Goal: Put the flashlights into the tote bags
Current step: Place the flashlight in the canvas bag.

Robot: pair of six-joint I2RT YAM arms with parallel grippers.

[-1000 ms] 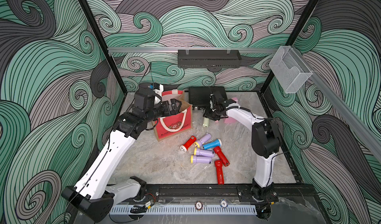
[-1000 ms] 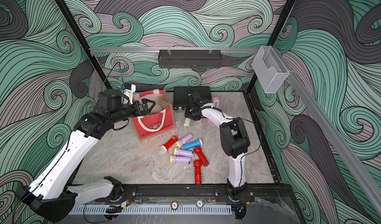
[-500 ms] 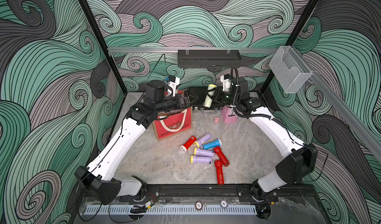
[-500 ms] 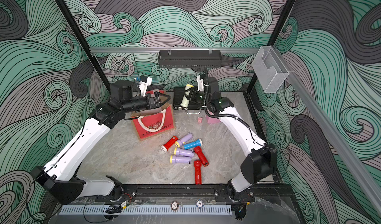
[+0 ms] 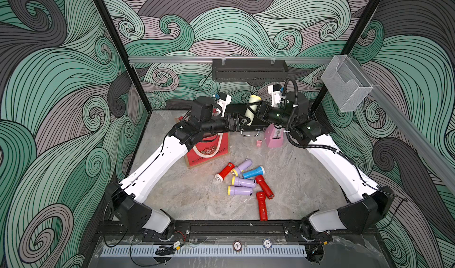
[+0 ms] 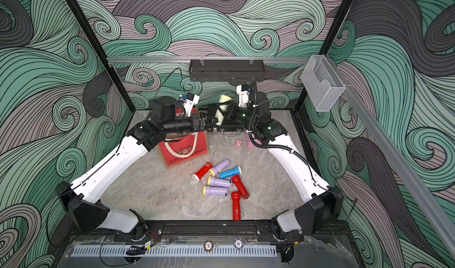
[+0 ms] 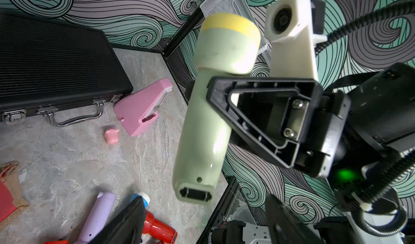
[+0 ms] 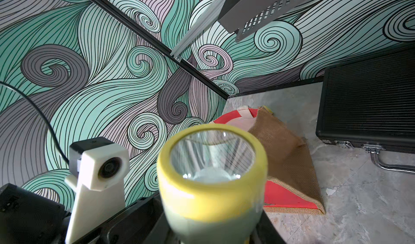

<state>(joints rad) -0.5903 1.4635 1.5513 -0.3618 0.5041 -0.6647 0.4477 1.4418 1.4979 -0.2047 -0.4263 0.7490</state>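
Note:
My right gripper (image 5: pixel 256 109) is shut on a pale green flashlight with a yellow head (image 5: pixel 252 107), held up in the air over the back of the table, head up (image 8: pixel 213 182). My left gripper (image 5: pixel 242 121) faces it, open, its two fingers on either side of the flashlight's tail (image 7: pixel 194 191) without touching it. The red tote bag (image 5: pixel 209 151) stands under the left forearm; its jute side (image 8: pixel 287 155) shows in the right wrist view. Several flashlights lie in a cluster in mid-table: red (image 5: pixel 224 172), lilac (image 5: pixel 242 167), blue (image 5: pixel 253 173).
A black ribbed case (image 7: pixel 56 70) lies at the back, under both grippers. A pink metronome (image 5: pixel 274 138) and a small pink lump (image 5: pixel 258 143) sit to its right front. A black shelf (image 5: pixel 248 69) and a grey wire-mesh holder (image 5: pixel 344 87) hang on the walls.
My right arm has lifted the green flashlight from beside the case up into the air. My left gripper has swung from over the bag to the flashlight's tail, its jaws narrowing a little.

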